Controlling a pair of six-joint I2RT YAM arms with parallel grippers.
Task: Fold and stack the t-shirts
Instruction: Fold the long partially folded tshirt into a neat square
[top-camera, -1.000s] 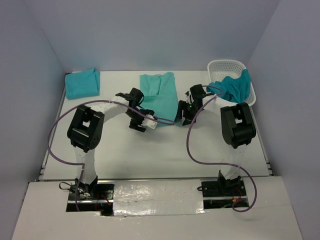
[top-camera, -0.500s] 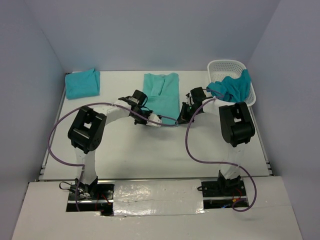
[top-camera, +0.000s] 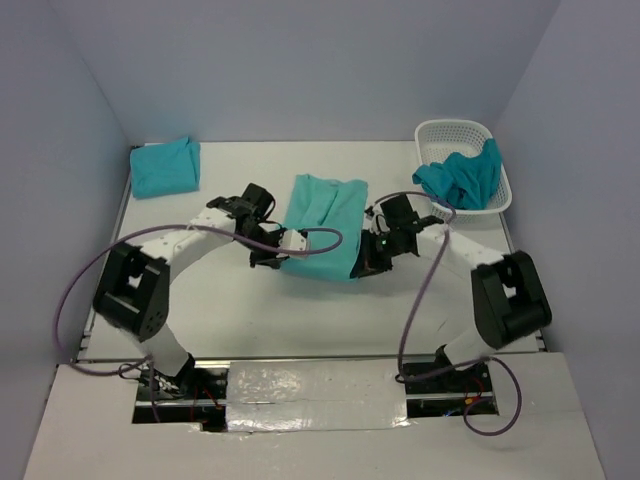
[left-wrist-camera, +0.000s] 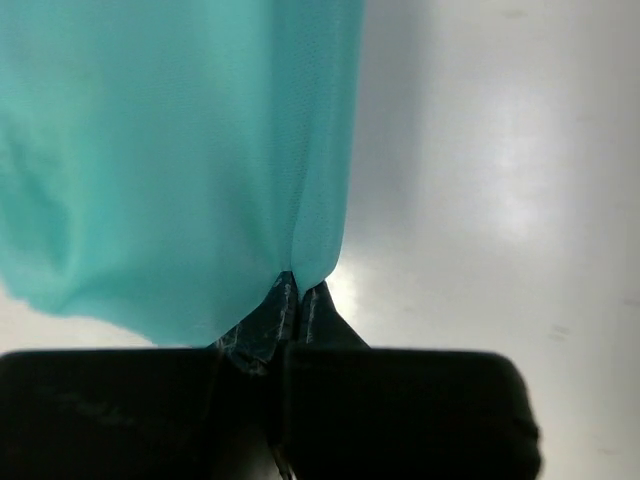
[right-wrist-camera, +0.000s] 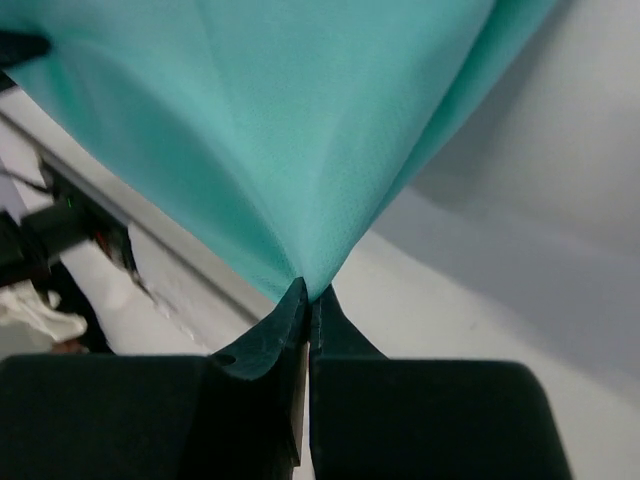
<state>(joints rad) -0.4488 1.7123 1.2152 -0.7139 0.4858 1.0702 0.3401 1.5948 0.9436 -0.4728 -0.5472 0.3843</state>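
Note:
A teal t-shirt (top-camera: 322, 225) hangs lifted in the middle of the table, held by both grippers at its near edge. My left gripper (top-camera: 277, 258) is shut on the shirt's near left corner; in the left wrist view the cloth (left-wrist-camera: 180, 150) pinches into the gripper (left-wrist-camera: 298, 285). My right gripper (top-camera: 362, 266) is shut on the near right corner; the cloth (right-wrist-camera: 300, 120) runs into the gripper (right-wrist-camera: 308, 290). A folded t-shirt (top-camera: 165, 166) lies at the far left. Another crumpled t-shirt (top-camera: 462, 176) hangs out of the basket.
The white lattice basket (top-camera: 455, 134) stands at the far right corner. Purple cables loop from both arms over the table's near half. Blue-grey walls close in the table on three sides.
Both grippers closed on the middle shirt's near corners and pulled it toward the near side, lifting its near edge. Both arms swung nearer to me.

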